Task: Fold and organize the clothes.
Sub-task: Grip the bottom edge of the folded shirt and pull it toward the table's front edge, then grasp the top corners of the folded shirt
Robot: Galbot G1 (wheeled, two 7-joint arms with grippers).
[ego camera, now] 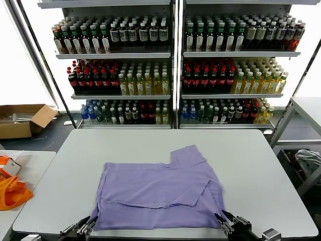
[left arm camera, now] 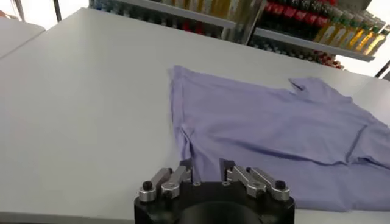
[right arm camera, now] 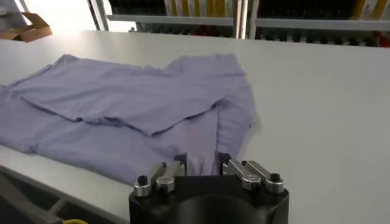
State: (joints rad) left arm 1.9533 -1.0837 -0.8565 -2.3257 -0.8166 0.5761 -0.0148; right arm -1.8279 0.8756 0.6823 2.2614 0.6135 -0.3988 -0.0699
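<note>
A lavender T-shirt (ego camera: 155,193) lies flat on the white table (ego camera: 150,140), with one side folded over its middle and a sleeve pointing to the far side. No print shows. My left gripper (ego camera: 83,227) is at the table's near edge by the shirt's near left corner. In the left wrist view (left arm camera: 206,167) it is open, with the shirt (left arm camera: 262,122) edge lying between the fingers. My right gripper (ego camera: 225,221) is at the near right corner. In the right wrist view (right arm camera: 202,161) it is open over the shirt's (right arm camera: 122,97) shoulder end.
Shelves of bottles (ego camera: 170,65) stand behind the table. An orange fabric item (ego camera: 12,193) lies on a side table at the left, beyond it a cardboard box (ego camera: 22,119). A grey-white cloth bundle (ego camera: 308,160) sits under another table at the right.
</note>
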